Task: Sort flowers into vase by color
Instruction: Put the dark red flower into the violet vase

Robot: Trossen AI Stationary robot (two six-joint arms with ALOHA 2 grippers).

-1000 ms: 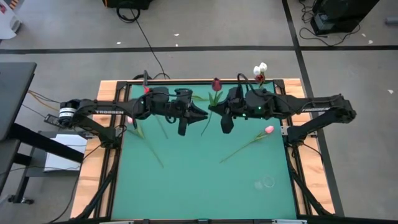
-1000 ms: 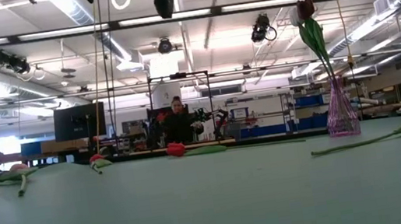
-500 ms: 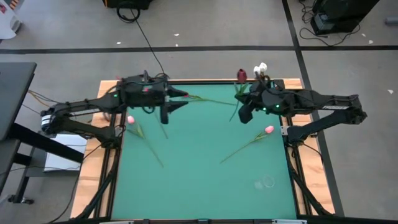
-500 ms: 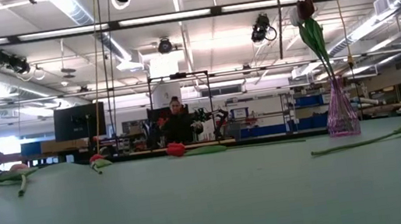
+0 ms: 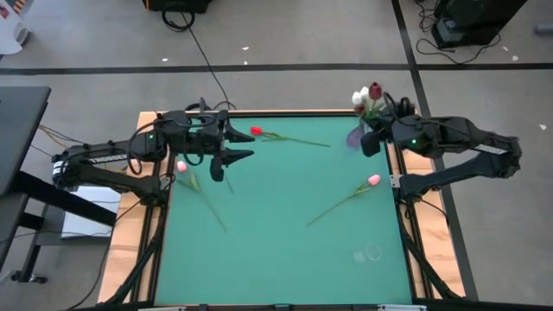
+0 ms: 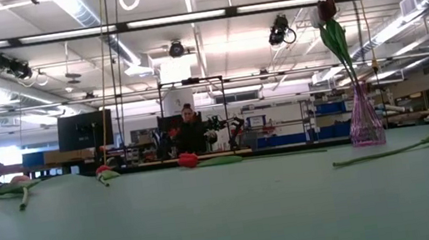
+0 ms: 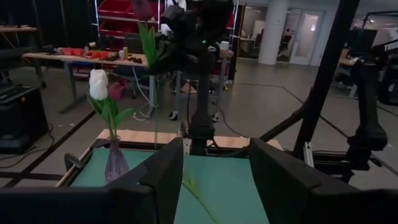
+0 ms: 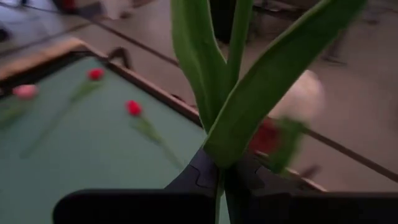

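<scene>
My right gripper (image 5: pixel 370 140) (image 8: pixel 219 177) is shut on a dark red tulip (image 5: pixel 374 90), held high at the table's far right corner. The tulip is right beside the purple vase (image 5: pixel 352 136) (image 6: pixel 363 120), which holds a white tulip (image 7: pixel 98 84) and a dark red one (image 7: pixel 115 92). My left gripper (image 5: pixel 249 145) (image 7: pixel 216 163) hovers open over the far left of the green mat with nothing between its fingers. Two red tulips (image 5: pixel 256 131) and two pink ones (image 5: pixel 373 180) (image 5: pixel 181 166) lie flat on the mat. My right gripper pinches the tulip's green stem (image 8: pixel 219 163) between its two fingers, just below where the long leaves (image 8: pixel 205 74) branch off. The fingers lie across the stem, slanting down from the table's right side. The tulip stands roughly upright, head up, lifted clear of the mat.
A small clear object (image 5: pixel 370 253) lies near the mat's front right. A wooden border (image 5: pixel 130 216) and black frame rails surround the mat. In the low view a person (image 6: pixel 191 132) sits far behind the table.
The two grippers met at the dark red tulip over the mat's far middle. My left gripper has since opened, let go and drawn back toward the table's left edge. My right gripper has carried the tulip toward the far right corner, up beside the vase.
</scene>
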